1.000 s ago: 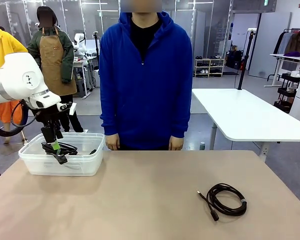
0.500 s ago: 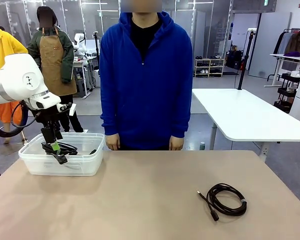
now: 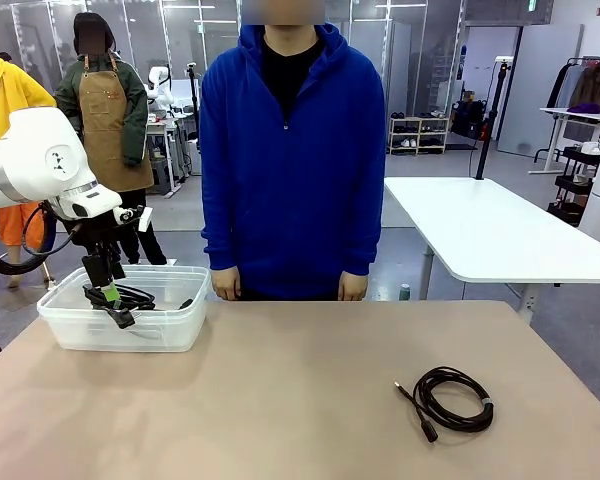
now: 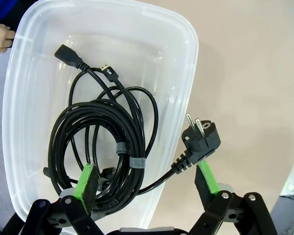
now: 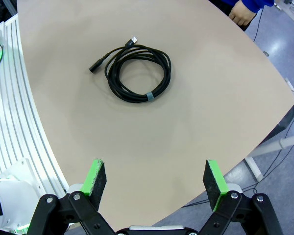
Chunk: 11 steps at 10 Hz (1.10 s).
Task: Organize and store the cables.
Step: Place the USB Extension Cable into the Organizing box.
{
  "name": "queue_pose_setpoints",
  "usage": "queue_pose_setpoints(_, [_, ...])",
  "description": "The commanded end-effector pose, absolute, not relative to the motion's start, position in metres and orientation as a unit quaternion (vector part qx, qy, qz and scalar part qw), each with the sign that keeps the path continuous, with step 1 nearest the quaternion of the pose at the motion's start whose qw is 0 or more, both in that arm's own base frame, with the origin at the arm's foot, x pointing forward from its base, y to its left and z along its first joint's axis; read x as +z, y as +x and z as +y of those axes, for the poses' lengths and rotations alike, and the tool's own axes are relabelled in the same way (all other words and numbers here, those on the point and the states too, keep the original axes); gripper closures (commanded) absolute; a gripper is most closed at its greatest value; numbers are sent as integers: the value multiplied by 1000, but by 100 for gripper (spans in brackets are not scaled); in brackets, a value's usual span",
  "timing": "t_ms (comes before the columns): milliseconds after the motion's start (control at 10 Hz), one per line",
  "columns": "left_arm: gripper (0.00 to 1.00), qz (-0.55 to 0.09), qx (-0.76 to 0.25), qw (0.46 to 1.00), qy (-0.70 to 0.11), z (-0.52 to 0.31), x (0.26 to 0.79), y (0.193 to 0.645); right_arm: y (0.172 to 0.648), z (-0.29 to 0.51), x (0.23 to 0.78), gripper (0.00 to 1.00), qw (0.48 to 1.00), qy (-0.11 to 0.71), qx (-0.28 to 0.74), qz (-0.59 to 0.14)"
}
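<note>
The left hand (image 4: 144, 178) hangs fully open over the clear plastic bin (image 4: 186, 63), gripping nothing. Coiled cables (image 4: 95, 142) lie inside, a 2-pin power plug (image 4: 202, 137) draped over the rim. The right hand (image 5: 156, 182) hovers wide open, empty, above the bench (image 5: 196, 98), where 1 more coiled cable (image 5: 137, 73) lies. No writing is legible

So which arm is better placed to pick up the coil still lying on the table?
Probably the right. The coiled cable lies on the table's right side, and the open right gripper already looks down at it. The left gripper hangs open over the bin.
</note>
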State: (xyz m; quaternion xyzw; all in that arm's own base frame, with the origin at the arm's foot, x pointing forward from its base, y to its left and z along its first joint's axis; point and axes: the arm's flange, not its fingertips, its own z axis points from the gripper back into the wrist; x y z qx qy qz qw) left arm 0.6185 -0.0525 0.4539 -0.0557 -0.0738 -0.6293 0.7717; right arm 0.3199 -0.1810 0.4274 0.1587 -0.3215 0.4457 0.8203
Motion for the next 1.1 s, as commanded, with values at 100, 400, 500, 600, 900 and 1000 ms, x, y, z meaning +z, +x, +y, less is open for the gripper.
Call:
queue_pose_setpoints(100, [0,-73,-624,776,-54,-51,454,620,319,-180,428,0,819,162,444,-326])
queue_pose_setpoints(400, [0,-73,-624,776,-54,-51,454,620,319,-180,428,0,819,162,444,-326])
queue_pose_setpoints(500, [0,-73,-624,776,-54,-51,454,620,319,-180,428,0,819,162,444,-326])
queue_pose_setpoints(600, [0,-73,-624,776,-54,-51,454,620,319,-180,428,0,819,162,444,-326])
queue_pose_setpoints(900, [0,-79,-627,770,-82,-44,478,606,319,-180,428,0,819,162,444,-326])
queue_pose_setpoints(1000, [0,-86,-624,767,-120,-37,493,592,319,-180,428,0,819,162,444,-326])
